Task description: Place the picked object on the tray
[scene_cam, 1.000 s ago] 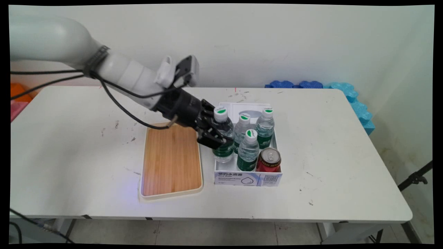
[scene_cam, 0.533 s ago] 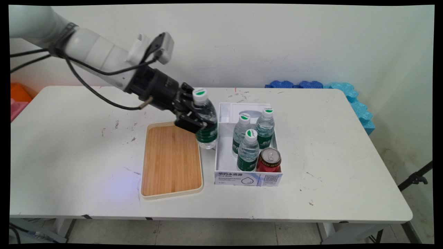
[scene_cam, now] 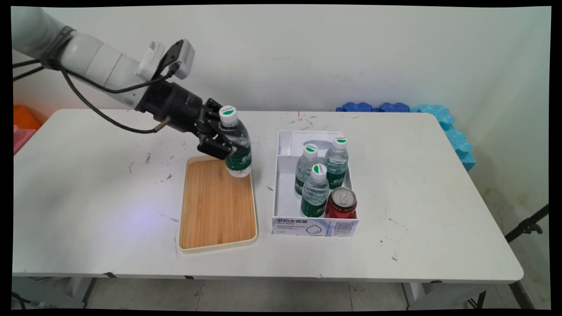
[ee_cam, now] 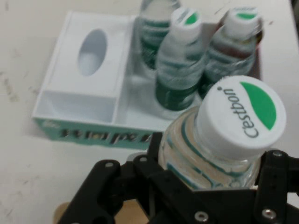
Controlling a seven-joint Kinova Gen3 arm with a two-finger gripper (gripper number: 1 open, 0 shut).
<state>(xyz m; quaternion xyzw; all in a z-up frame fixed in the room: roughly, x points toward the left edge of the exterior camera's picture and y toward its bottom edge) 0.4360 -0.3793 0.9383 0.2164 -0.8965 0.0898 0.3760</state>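
The black two-finger gripper (scene_cam: 226,147) is clenched around a clear plastic water bottle with a green label and a white-and-green cap (scene_cam: 235,145). It grasps the bottle at its middle and holds it upright in the air, over the far right corner of the rectangular wooden tray with a cream rim (scene_cam: 217,204). The bottle's bottom is still well above the tray surface.

At 3 o'clock from the tray stands the white cardboard box with blue print on its front (scene_cam: 314,226), just beside the tray but apart from it. Inside the box, three more clear water bottles (scene_cam: 314,191) stand together, and a red drink can (scene_cam: 341,203) stands at the near right corner. In the hand view the held bottle's cap (ee_cam: 240,116) fills the foreground, with the box (ee_cam: 79,100) behind it.
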